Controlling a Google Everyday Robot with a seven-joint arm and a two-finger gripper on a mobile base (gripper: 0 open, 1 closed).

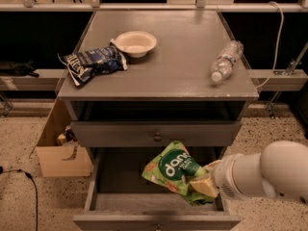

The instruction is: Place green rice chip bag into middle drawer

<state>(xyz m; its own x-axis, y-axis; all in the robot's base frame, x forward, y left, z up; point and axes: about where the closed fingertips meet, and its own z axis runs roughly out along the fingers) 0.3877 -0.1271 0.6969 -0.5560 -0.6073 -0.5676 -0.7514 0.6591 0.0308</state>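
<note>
— Where does my one camera look from?
— From high on the near side of the cabinet (178, 57), facing down and toward the far side.
— How near?
— Near enough that the cabinet fills the view. My gripper (204, 184), clamped on the green rice chip bag (174, 169), sits near right, over the open drawer (120, 179).

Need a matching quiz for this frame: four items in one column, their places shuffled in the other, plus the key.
1. green rice chip bag
2. dark blue chip bag
3. water bottle
4. white bowl

A. lying on its side, right part of the cabinet top
B. gripped by the claw, over the open middle drawer
C. at the cabinet top's left edge
D. upright, toward the back of the cabinet top

Pairs: 1-B, 2-C, 3-A, 4-D
</note>
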